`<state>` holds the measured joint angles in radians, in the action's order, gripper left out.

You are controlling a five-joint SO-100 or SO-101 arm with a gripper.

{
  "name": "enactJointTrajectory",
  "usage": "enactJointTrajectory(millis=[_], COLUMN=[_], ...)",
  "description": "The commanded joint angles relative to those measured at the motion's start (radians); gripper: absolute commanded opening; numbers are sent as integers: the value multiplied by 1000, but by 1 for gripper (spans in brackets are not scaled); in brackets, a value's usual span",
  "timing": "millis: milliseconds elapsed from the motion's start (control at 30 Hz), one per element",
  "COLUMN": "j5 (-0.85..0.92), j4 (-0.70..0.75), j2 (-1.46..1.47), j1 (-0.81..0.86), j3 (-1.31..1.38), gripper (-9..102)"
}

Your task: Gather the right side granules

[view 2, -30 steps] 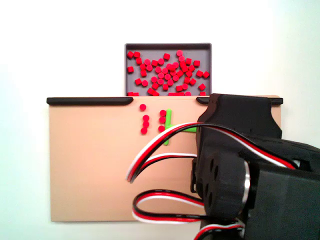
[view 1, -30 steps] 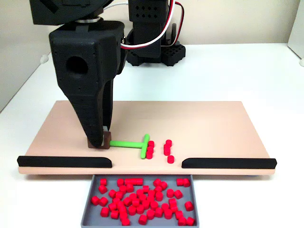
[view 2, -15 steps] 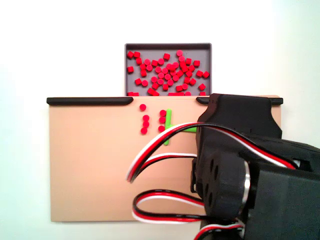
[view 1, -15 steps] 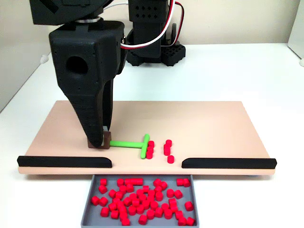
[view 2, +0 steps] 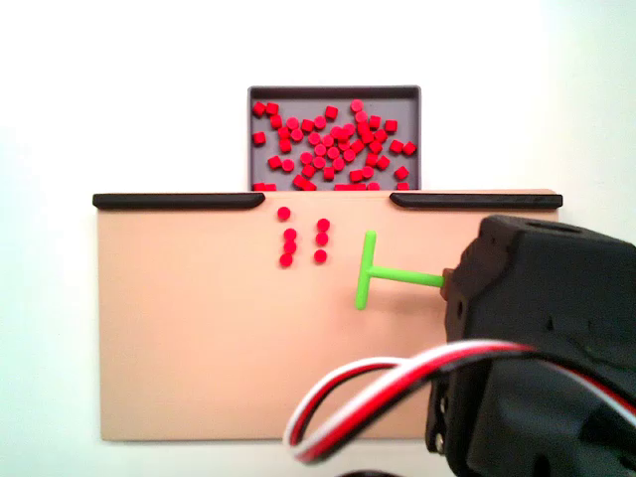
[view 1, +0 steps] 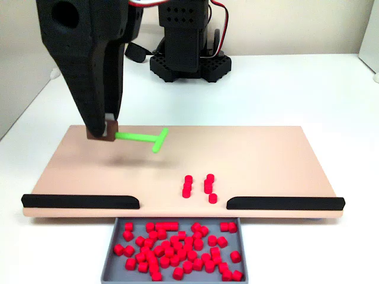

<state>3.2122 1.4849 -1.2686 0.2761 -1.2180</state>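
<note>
While the matte black fingers [view 1: 105, 131] clamp the green T-shaped stick [view 1: 145, 139], it hangs above the smooth tan board [view 1: 266, 160].
The right side granules [view 1: 199, 187], stubby glossy red pellets, sit loose near the board's front gap.

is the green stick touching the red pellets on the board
Apart. Both fixed views show bare board between the green stick and the red pellets.

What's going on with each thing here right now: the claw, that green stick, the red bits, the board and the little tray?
Claw: shut on the green stick's brown end, raised above the board.
Green stick: held level in the air, off the board, apart from the loose granules.
Loose red granules: seven lying on the board, near the gap between the black rails.
Board: flat on the table.
Grey tray: holding many red granules.
</note>
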Motion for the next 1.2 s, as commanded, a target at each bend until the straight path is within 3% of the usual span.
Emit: enactJointTrajectory(millis=[0, 400, 633, 1167], j5=[-176, -1085, -1582, -1835], j4=[66, 66, 66, 67], j2=[-115, -583, -626, -612], j1=[11, -35, -158, -299], j3=[-2, -400, -433, -546], gripper=[0, 0, 0, 0])
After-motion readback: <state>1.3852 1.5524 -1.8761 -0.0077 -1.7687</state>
